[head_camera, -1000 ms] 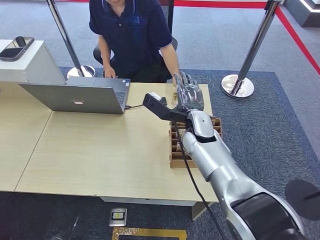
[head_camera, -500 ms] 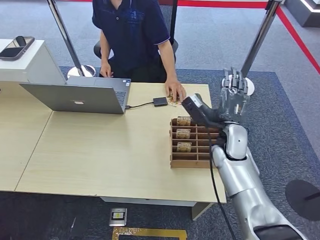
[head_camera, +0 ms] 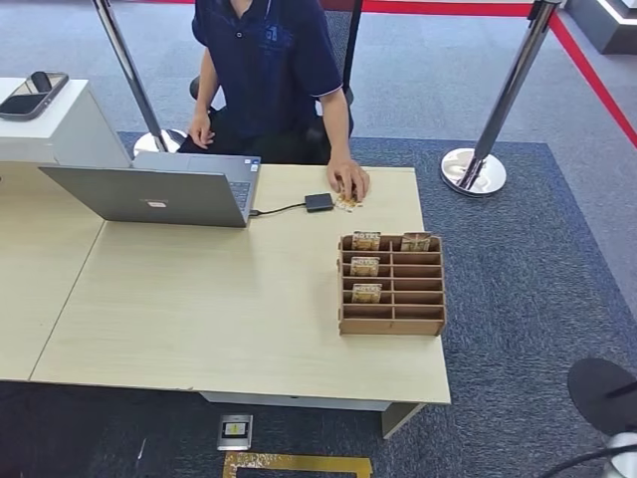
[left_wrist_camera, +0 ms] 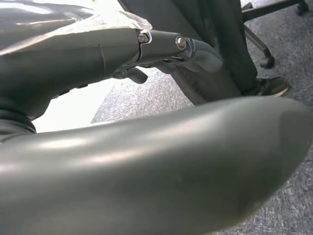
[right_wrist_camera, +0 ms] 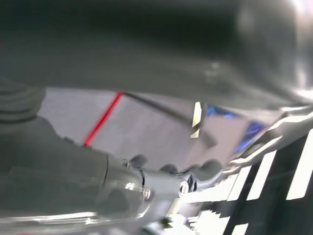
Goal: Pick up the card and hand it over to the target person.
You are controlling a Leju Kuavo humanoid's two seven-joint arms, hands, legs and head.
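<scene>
A small patterned card [head_camera: 345, 202] lies at the table's far edge, under the fingers of the seated person's hand [head_camera: 351, 181]. A brown slotted card holder [head_camera: 421, 299] stands on the right part of the table, with cards upright in several slots, such as one [head_camera: 365, 241] in its far row. In the left wrist view my left hand [left_wrist_camera: 74, 58] hangs over grey carpet, fingers stretched out, holding nothing. The blurred right wrist view has my right hand [right_wrist_camera: 74, 181] with a finger stretched out and nothing in it.
An open grey laptop [head_camera: 150, 189] stands at the table's far left, cabled to a small black box [head_camera: 318, 202]. Two stanchions [head_camera: 473, 169] with red tape stand behind. A white cabinet [head_camera: 68, 129] with a phone is at the far left.
My right arm swung right from above the card holder, then dropped out of the head view. The person's hand came down on the card at the far table edge.
</scene>
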